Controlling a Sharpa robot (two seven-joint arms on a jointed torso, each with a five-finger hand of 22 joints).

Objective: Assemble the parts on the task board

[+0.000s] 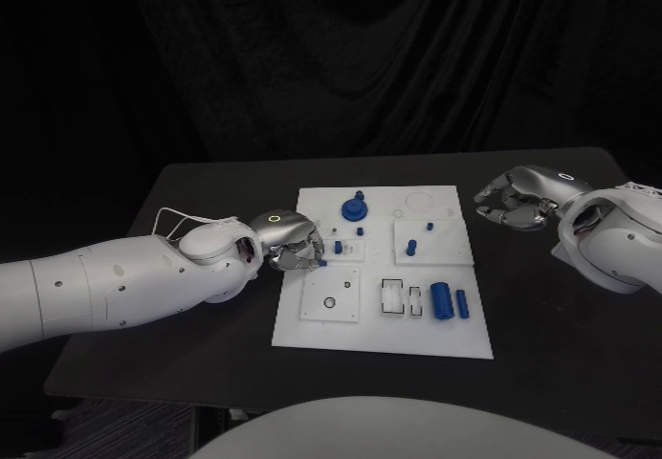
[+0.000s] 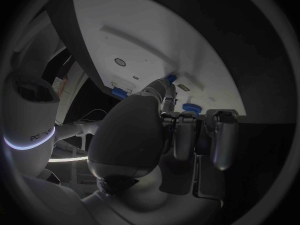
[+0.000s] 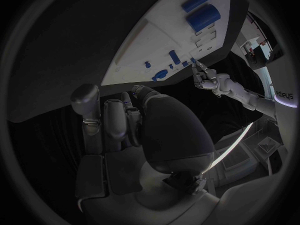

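Board (image 1: 386,330) lies mid-desk (image 1: 207,186), with blue pegs standing in its sockets and two blue cylinders (image 1: 449,299) lying at its near right. Left hand (image 1: 293,244), at the board's left edge, pinches a small blue peg (image 1: 321,259). Right hand (image 1: 518,199) hovers curled, holding nothing, off the far right corner. No writing on the board is legible.

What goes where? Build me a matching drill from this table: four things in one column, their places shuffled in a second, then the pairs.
Things
1. left hand
2. right hand
3. large blue cylinder
4. round blue part

Places
A. far part of the task board, near its middle
B. at the board's left edge
C. beyond the board's right edge, over the black table
D. near right part of the board, lying beside a slimmer blue cylinder

Pairs: 1-B, 2-C, 3-D, 4-A
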